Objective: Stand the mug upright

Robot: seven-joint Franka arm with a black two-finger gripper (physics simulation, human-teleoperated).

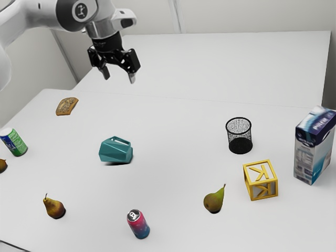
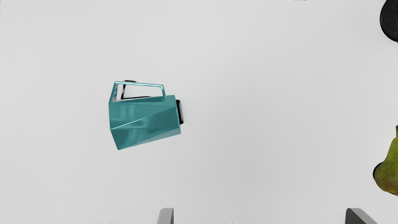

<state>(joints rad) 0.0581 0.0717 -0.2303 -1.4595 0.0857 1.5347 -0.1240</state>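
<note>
Plainly, the teal faceted mug (image 1: 115, 151) lies on its side on the smooth white table (image 1: 176, 173), so it is not upright. Its angular handle (image 2: 140, 84) runs along one long side of the body, and the mug touches nothing but the tabletop. Above the table hangs the black two-finger gripper (image 1: 119, 76), its fingers spread wide with nothing between them, well apart from the mug. In the wrist view the mug lies out beyond the fingertips, nearer the line of one finger than of the other.

Nearest the mug towards the camera side of the exterior view stand a pink and blue soda can (image 1: 138, 224) and, farther to the exterior view's left, a brownish pear (image 1: 54, 208) with its stem up. Beyond the mug, on the far side, lies a brown slice of bread (image 1: 66, 106). A green and blue can (image 1: 14, 142) stands near the exterior view's left edge, and just beside it a brown rounded thing (image 1: 2, 166) is cut off by that edge, too little of it visible to name.

Over to the exterior view's right, a greenish pear (image 1: 213, 201) sits near a yellow-framed letter block (image 1: 260, 180) bearing a K. Behind the block stands a black mesh cup (image 1: 240, 145), upright. Farthest to that side is a tall blue and white carton (image 1: 312, 149), also upright. A thin dark cord (image 1: 13, 245) crosses the exterior view's lower left corner.
</note>
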